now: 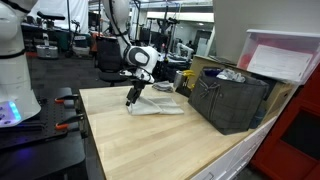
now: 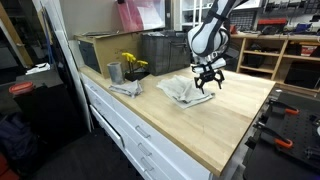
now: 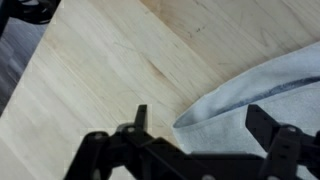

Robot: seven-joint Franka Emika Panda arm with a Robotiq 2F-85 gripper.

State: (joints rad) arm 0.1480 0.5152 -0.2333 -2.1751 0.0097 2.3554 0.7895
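A dark crate (image 1: 235, 100) stands on the wooden table (image 1: 150, 140). In an exterior view, yellow objects (image 2: 132, 63) sit just beside a metal cup (image 2: 114, 72), above white drawers (image 2: 125, 125).

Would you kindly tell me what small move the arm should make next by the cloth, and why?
Probably lower straight down onto the grey cloth. The jaws stand wide open and hold nothing. In the wrist view the cloth's rounded edge lies between them on the wooden table, and in both exterior views they hang close over that edge, so a short descent should bring it within their grasp.
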